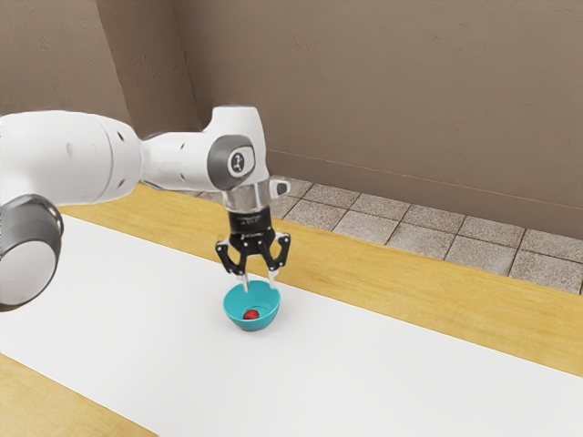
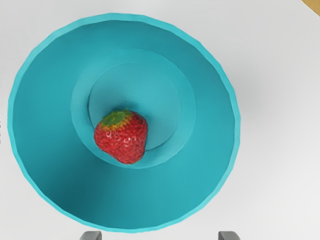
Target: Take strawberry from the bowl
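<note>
My gripper [image 1: 260,286] points down over the far part of the bowl's opening in the exterior view, its two fingers apart with nothing between them. Beneath it the teal bowl [image 1: 239,313] stands upright on the white surface. Inside, the red strawberry [image 1: 251,315] lies on the bottom. The wrist view looks down into the bowl [image 2: 200,165], where the strawberry [image 2: 123,140] rests off-centre on its side, green leaves showing at one end. At that view's edge are the tips of the open gripper [image 2: 159,236].
A white mat [image 1: 383,373] lies lengthwise on the wooden table [image 1: 410,282], under the bowl. Beyond the table's far edge are a tiled floor [image 1: 419,238] and a brown wall [image 1: 383,100].
</note>
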